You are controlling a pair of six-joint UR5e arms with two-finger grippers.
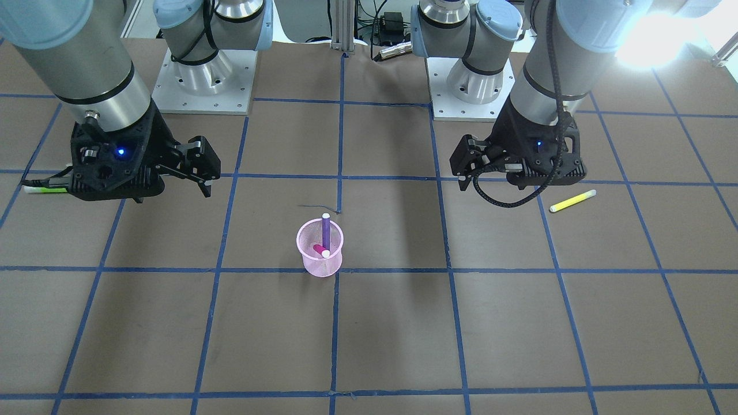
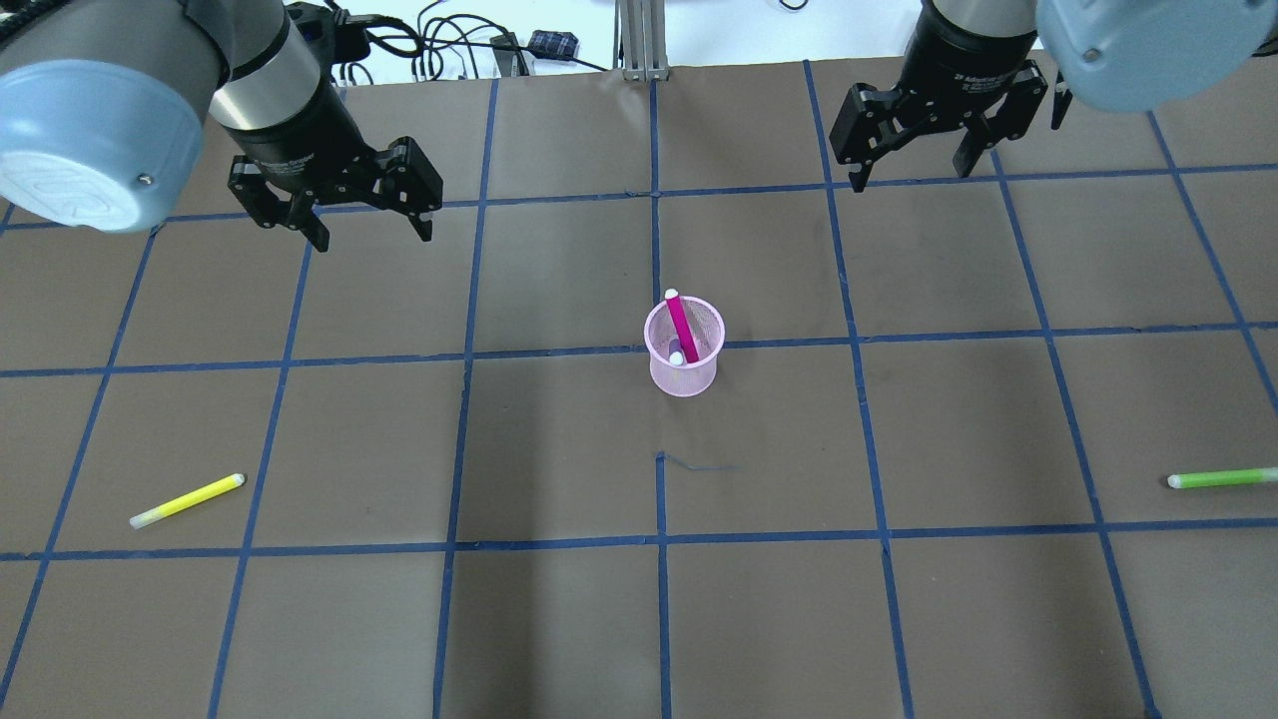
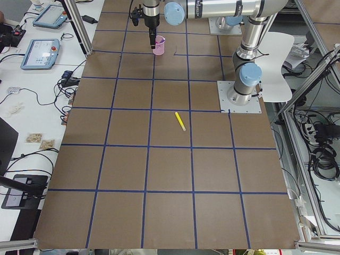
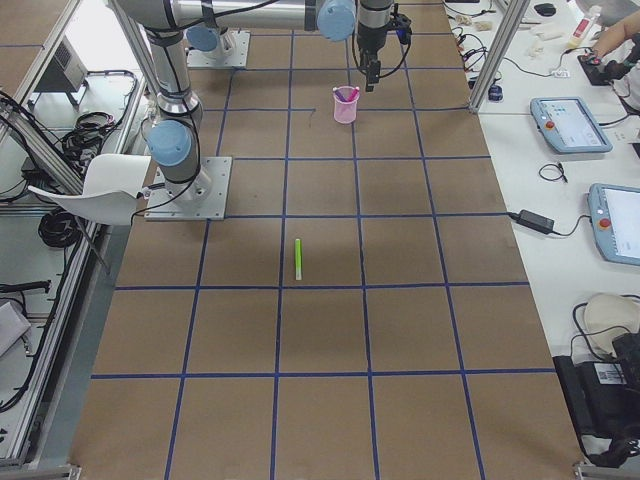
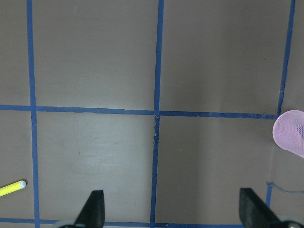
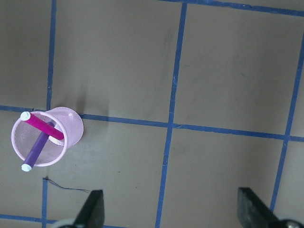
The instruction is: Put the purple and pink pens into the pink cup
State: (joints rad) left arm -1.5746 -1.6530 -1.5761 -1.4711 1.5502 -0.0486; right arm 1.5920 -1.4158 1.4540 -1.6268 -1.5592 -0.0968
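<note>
The pink mesh cup stands upright near the table's middle, also in the front view and the right wrist view. A pink pen and a purple pen both stand in it, leaning on the rim; both show in the right wrist view, pink and purple. My left gripper is open and empty, up and off to the cup's left. My right gripper is open and empty, up and off to the cup's right.
A yellow pen lies on the table on my left side, near the robot. A green pen lies at the right edge. Both arm base plates stand at the robot's side of the table.
</note>
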